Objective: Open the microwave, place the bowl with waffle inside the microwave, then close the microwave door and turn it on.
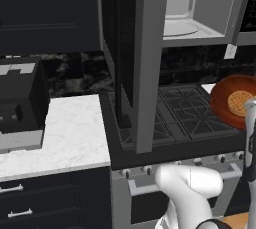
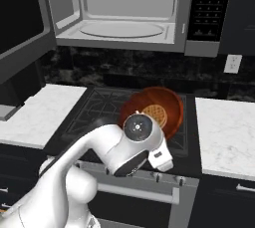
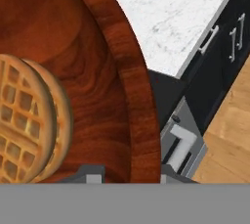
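The bowl point(image 3: 112, 71) is sitting right at the fingers point(image 3: 126, 175), its thick rim running down between the two grey tips, which are pinching that rim. Inside it a round waffle point(image 3: 27, 120) is lying, golden, gridded with square pockets. The bowl is showing polished reddish-brown wood grain, smooth and deep. It is hanging above the dark stove grates point(image 2: 99, 105), tilted toward the cameras. Up beyond the fingers the microwave point(image 2: 124, 10) is standing open, light grey inside, with a flat round turntable point(image 2: 122, 29). The microwave door point(image 1: 137, 58) is swinging far out. A speckled white worktop point(image 3: 180, 17) is lying beside the bowl.
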Robot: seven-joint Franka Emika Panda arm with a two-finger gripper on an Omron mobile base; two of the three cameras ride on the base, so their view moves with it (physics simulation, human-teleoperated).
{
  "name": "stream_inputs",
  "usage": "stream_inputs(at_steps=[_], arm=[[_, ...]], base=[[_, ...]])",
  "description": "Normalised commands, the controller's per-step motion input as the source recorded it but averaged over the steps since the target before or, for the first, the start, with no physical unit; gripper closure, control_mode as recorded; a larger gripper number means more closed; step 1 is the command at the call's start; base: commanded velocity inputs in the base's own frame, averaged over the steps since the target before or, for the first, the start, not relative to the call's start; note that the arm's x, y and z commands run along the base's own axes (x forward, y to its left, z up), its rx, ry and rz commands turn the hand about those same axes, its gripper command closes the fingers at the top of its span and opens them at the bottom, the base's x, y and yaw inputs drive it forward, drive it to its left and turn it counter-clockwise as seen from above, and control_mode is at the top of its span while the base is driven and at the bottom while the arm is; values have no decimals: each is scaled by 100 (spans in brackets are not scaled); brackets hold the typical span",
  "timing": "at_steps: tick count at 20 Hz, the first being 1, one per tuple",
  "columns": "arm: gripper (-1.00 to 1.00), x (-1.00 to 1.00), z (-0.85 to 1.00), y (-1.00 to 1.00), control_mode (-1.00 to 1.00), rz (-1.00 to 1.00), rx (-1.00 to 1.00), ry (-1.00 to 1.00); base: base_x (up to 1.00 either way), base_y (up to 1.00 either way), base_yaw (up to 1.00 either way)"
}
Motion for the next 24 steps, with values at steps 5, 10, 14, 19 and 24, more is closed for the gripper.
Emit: stream_inputs(at_steps=[5, 10, 14, 19, 24], arm=[[100, -40, 71, 82, -100, 16, 0, 0], [100, -27, 87, 63, -100, 14, 0, -3], [100, -2, 92, 28, -100, 16, 4, -15], [100, 0, 94, 16, -100, 13, 18, -9], [100, 11, 98, 42, -100, 7, 13, 10]], base=[[0, 0, 0], [0, 0, 0], [0, 0, 0], [0, 0, 0], [0, 0, 0]])
